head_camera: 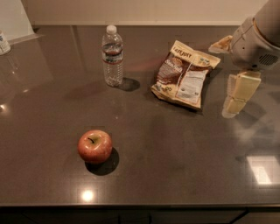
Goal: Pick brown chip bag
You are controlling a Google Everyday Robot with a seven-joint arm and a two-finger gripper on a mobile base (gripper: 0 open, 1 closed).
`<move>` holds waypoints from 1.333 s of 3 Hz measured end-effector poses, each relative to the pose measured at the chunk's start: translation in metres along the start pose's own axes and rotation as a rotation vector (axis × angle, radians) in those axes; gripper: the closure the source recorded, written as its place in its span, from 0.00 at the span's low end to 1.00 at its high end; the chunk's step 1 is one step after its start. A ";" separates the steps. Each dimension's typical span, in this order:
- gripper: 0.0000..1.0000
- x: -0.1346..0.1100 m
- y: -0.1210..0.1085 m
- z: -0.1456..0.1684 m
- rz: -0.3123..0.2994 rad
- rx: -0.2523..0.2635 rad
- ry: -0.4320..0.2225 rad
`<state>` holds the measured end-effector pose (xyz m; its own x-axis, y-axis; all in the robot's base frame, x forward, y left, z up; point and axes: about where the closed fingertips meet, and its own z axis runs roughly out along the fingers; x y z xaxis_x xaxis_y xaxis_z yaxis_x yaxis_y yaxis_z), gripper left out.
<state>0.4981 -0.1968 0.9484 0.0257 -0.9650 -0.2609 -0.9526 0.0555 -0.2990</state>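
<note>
I'm watching glare (87,195) pooling on a dark countertop (175,175) running back to a pale wall (153,11), the gripper (236,98) hovering over its right side.

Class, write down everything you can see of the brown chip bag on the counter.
The brown chip bag is a crinkly tan-yellow packet with a dark brown panel, a white label patch and dark lettering near its top. It lies flat, slightly angled, on the dark counter, to the right of the water bottle in the picture. Only the counter touches it; the gripper hangs just beyond its right edge, apart from it.
</note>
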 end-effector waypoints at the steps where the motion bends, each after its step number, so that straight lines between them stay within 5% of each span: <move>1: 0.00 -0.002 -0.024 0.028 -0.103 -0.022 -0.032; 4: 0.00 0.005 -0.074 0.105 -0.304 -0.133 0.016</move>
<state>0.6003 -0.1786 0.8731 0.3113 -0.9362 -0.1634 -0.9332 -0.2686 -0.2387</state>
